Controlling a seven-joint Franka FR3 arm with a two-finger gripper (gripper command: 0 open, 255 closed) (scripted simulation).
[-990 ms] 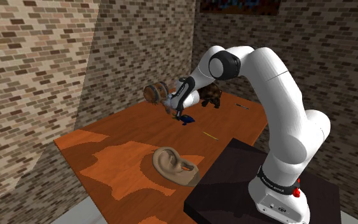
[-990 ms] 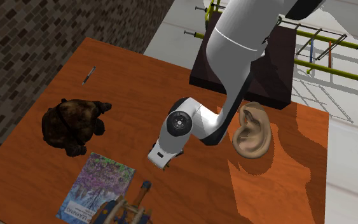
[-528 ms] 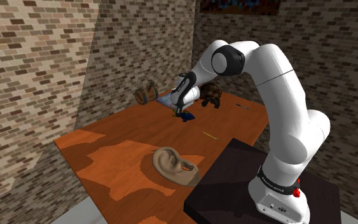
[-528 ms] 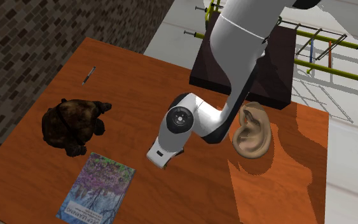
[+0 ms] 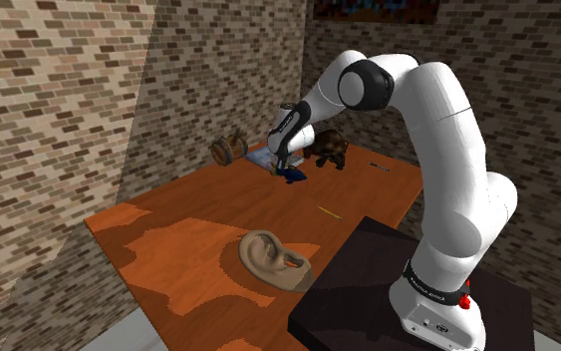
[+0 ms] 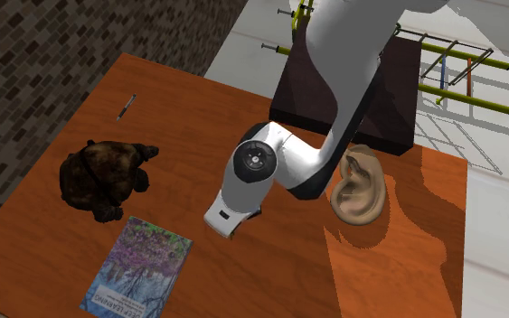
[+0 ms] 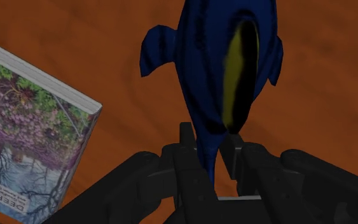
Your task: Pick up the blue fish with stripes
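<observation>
— Two fingers of the gripper (image 7: 210, 153) pinch the blue fish (image 7: 217, 63) at its narrow end?
— Yes. Its long axis runs straight out from them, above the table (image 7: 323, 95), just beside the book (image 7: 25, 140); upper middle of the shoulder view. Only raising remains, I'd judge.

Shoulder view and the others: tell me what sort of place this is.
Probably an indoor room, perhaps a workshop corner: brick walls close around a reddish-brown table, and a metal rack stands on pale floor beside it.
</observation>
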